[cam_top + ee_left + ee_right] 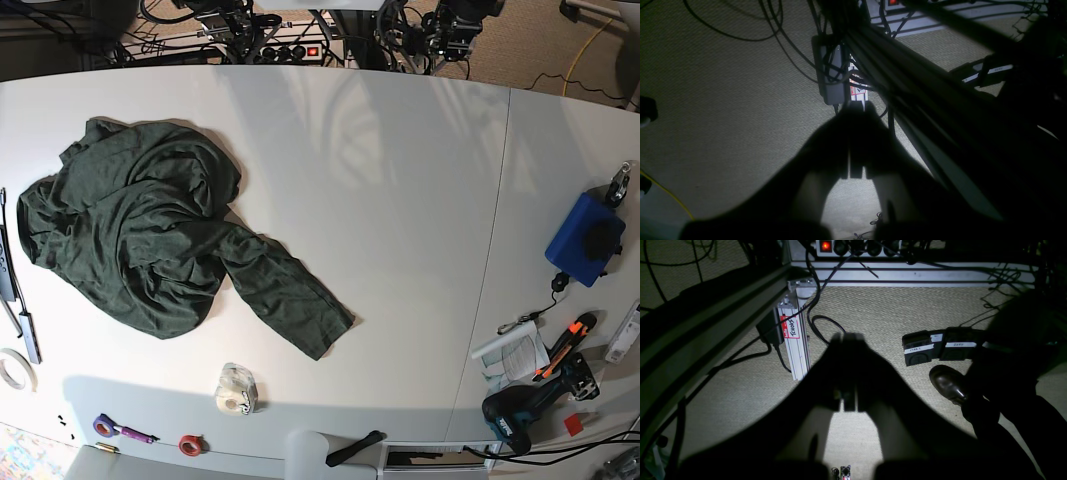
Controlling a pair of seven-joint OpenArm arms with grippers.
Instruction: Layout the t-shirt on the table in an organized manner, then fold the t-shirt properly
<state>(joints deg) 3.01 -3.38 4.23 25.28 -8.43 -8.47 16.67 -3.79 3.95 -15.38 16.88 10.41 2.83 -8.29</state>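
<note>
The t-shirt [150,240] lies crumpled on the left part of the table [400,200] in the base view, bunched into a rough heap with one sleeve stretched out flat toward the table's near edge. Nothing touches it, and neither arm reaches over the table in that view. A seam [490,240] runs across the table well to the right of the shirt. Near the front edge, just below the sleeve, sits a small roll of clear tape [237,390], with a red ring [190,444] and a purple ring [103,425] further left. On the right panel are a blue box [585,238], a folded paper [515,352] and a drill [525,410]. Both wrist cameras look down at carpet [723,116] under the table, among cables and aluminium frame bars. The left end effector [856,110] shows as a dark silhouette with its jaws drawn together, holding nothing. The right end effector [848,338] looks the same, jaws together and empty, hanging over the carpet. In the right wrist view a brown shoe [948,383] stands on the carpet to the right of the end effector, and a power strip with a red lit switch [825,245] lies at the top.
</note>
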